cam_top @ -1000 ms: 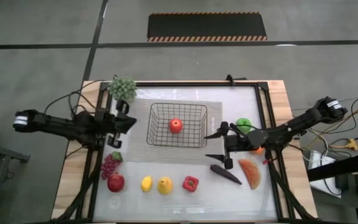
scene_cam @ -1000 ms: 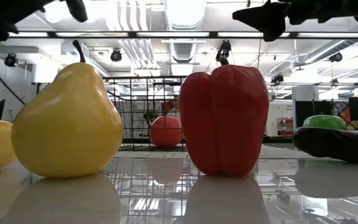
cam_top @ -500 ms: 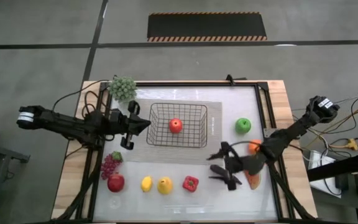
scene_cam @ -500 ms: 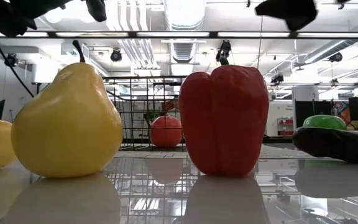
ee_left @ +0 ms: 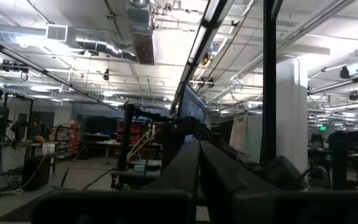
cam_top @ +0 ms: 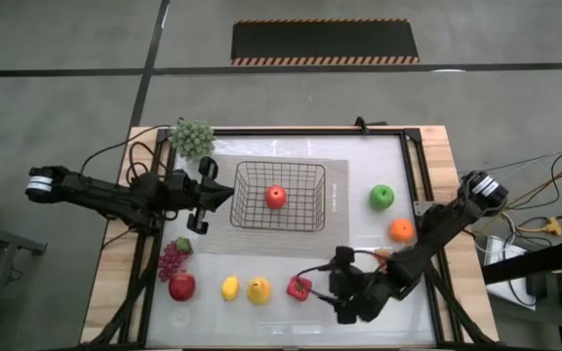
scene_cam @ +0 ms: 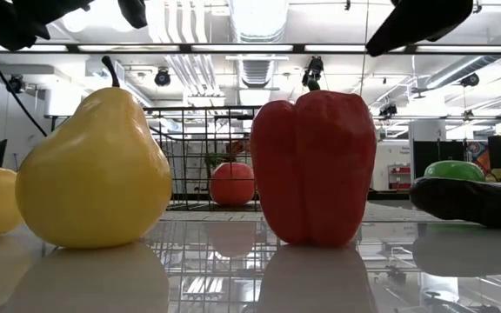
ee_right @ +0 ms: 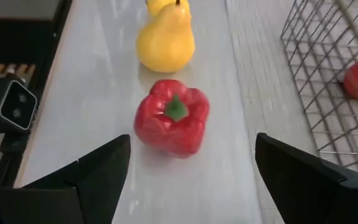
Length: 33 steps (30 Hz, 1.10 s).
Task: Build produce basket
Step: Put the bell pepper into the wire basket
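Note:
The dark wire basket [cam_top: 279, 195] stands mid-table with one red apple [cam_top: 275, 196] inside. A red pepper [cam_top: 300, 288] stands near the front edge, also plain in the right wrist view [ee_right: 173, 124]. My right gripper [cam_top: 331, 292] hovers open just right of the pepper, its fingers pointing at it from either side without touching [ee_right: 191, 180]. A yellow pear [cam_top: 259, 290], lemon [cam_top: 230, 287], second apple [cam_top: 181, 286] and dark-red grapes [cam_top: 171, 259] lie left of the pepper. My left gripper [cam_top: 230, 192] hangs shut beside the basket's left wall.
A green fruit [cam_top: 382, 197] and an orange [cam_top: 401, 230] sit right of the basket. The purple eggplant [scene_cam: 472, 202] lies under my right arm, which hides the watermelon slice. A pale grey-green bunch [cam_top: 192, 137] rests at the far left corner. The black frame [cam_top: 410, 166] borders the table.
My right gripper has swung from beside the basket's right wall toward the near edge, passing over the eggplant, and has turned until it points at the pepper. My left gripper has shifted a little toward the basket, then held still.

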{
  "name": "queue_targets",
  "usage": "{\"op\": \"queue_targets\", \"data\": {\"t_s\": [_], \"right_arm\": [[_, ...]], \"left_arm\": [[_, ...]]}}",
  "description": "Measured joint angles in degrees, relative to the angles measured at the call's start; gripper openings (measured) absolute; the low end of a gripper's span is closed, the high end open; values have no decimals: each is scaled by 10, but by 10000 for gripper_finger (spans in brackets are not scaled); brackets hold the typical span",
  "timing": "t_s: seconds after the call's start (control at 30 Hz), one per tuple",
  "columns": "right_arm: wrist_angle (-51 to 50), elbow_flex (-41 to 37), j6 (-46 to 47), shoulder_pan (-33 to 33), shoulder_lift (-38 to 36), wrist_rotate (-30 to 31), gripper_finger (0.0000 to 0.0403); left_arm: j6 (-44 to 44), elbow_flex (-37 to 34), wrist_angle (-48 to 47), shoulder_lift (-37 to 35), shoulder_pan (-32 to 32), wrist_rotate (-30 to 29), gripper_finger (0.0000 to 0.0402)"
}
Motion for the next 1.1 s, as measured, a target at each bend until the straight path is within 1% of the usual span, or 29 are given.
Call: {"op": "queue_targets", "data": {"t_s": [0.23,0.4,0.53,1.1], "right_arm": [[-35,80,21,-1,81,-1,348],[-37,110,39,-13,112,-1,348],[-38,115,46,-24,128,-2,348],[-32,105,56,-47,145,-23,345]], "left_arm": [[0,0,-2,3,0,0,0],[0,0,-1,3,0,0,0],[0,0,-1,3,0,0,0],[0,-1,-2,5,0,0,0]]}}
